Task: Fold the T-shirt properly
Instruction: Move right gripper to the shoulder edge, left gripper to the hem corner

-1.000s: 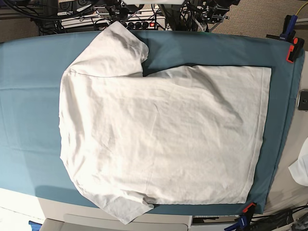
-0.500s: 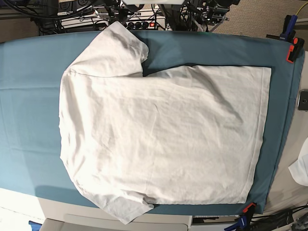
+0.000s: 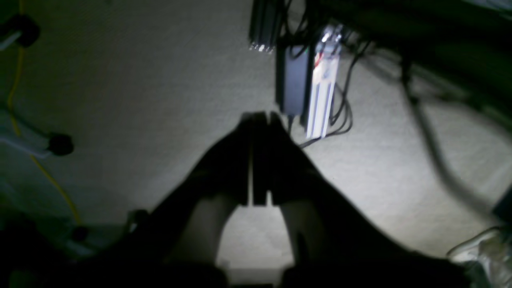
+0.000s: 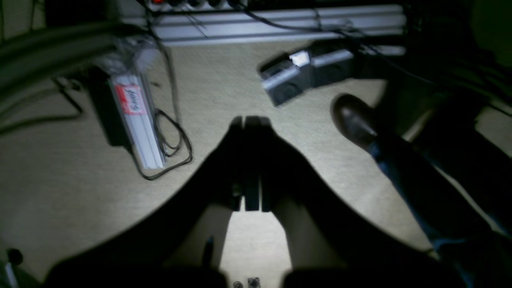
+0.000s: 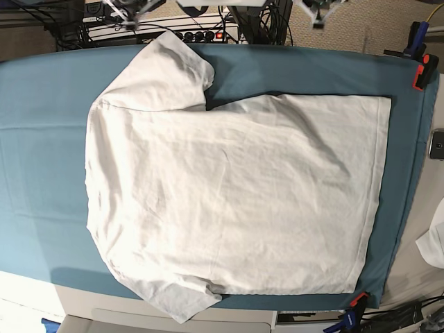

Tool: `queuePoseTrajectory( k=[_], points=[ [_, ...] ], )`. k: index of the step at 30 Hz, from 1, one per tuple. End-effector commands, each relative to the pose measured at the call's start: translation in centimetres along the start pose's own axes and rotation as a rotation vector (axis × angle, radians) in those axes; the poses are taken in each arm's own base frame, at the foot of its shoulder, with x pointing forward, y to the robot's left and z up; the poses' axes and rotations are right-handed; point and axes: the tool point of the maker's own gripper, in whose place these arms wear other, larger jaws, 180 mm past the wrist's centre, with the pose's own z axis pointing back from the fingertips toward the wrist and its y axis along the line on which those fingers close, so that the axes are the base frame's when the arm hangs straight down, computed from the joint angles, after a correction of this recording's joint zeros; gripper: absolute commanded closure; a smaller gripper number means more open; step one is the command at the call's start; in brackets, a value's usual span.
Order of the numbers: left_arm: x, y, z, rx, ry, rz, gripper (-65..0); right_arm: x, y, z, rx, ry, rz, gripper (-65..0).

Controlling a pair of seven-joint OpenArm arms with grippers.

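- While the T-shirt (image 5: 229, 201) is seen whole only from the base view, it is found spread flat and wrinkled on the teal table cover (image 5: 41, 139), with its hem towards that view's right.
- One sleeve (image 5: 163, 73) is laid out towards the far edge of the cover; the other sleeve (image 5: 177, 300) hangs over the near edge, and its tip is partly lost against the pale table edge below.
- The collar cannot be made out from the base view.
- The left gripper (image 3: 260, 118) is seen in its wrist view as a dark, blurred silhouette over carpet, the fingers brought together with only a thin slit between them and nothing held.
- The right gripper (image 4: 249, 120) is likewise noted as closed up on nothing, fingers pressed together above carpet; detail is lost in shadow.
- Neither wrist view takes in the garment or the cover.
- Only small parts of the arms are caught at the base view's top edge, cut off by the frame.
- Orange clamps (image 5: 420, 73) are noted at the cover's right corners.
- A white cloth scrap (image 5: 436, 243) is cut off at the right edge.
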Motion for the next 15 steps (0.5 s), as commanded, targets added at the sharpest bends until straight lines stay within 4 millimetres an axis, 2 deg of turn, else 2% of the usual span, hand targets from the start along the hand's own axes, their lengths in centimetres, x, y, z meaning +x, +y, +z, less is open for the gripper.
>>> queuePoseTrajectory(
  k=[1,5,8,11,15],
  points=[
    [-0.6,0.7,0.9,0.006,-0.014,-0.009,0.0,-0.5,-1.6,0.9,-0.019,-0.012,0.008,-0.2],
    [-2.3,1.1,5.1,-0.04,-0.052,-0.082,0.0,-1.3,-4.2,4.7,-0.034,-0.06,0.085,-0.2],
    [-2.8,0.8,9.4,-0.089,-0.099,-0.158,0.0,-0.5,-5.5,8.4,-0.048,-0.141,0.057,-0.2],
    [-2.4,0.0,13.8,-0.133,-0.155,-0.235,0.0,2.4,-6.8,12.5,-0.053,-0.262,-0.055,-0.2],
    [-0.7,-1.5,19.2,-0.172,-0.228,-0.325,0.0,7.4,-8.5,18.6,-0.032,-0.427,-0.11,-0.2]
  ],
)
